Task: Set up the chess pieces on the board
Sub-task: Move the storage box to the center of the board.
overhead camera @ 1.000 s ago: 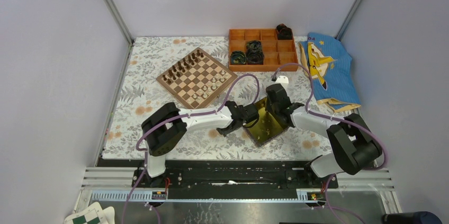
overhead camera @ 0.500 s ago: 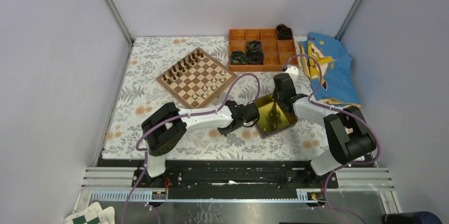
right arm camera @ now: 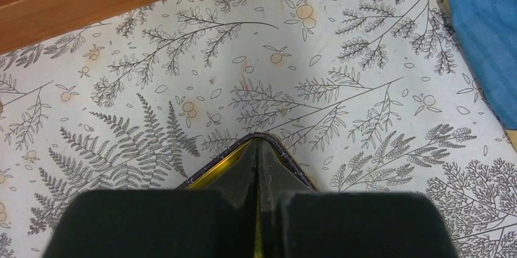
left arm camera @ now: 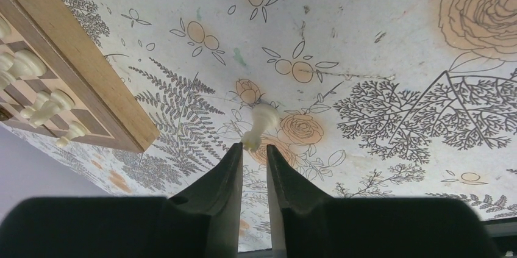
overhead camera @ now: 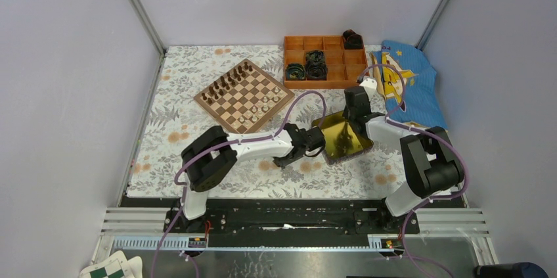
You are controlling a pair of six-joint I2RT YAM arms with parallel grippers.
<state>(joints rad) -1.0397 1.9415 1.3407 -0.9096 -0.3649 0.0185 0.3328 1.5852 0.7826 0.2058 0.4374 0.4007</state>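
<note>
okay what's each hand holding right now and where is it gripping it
The left hand holds a cream-white chess piece by one end. The right hand is shut on the far corner of the yellow tray.

Chessboard (overhead camera: 244,95) far left, orange compartment box (overhead camera: 326,61) behind, yellow tray (overhead camera: 341,136) between both end effectors, blue cloth (overhead camera: 407,87) right
</note>
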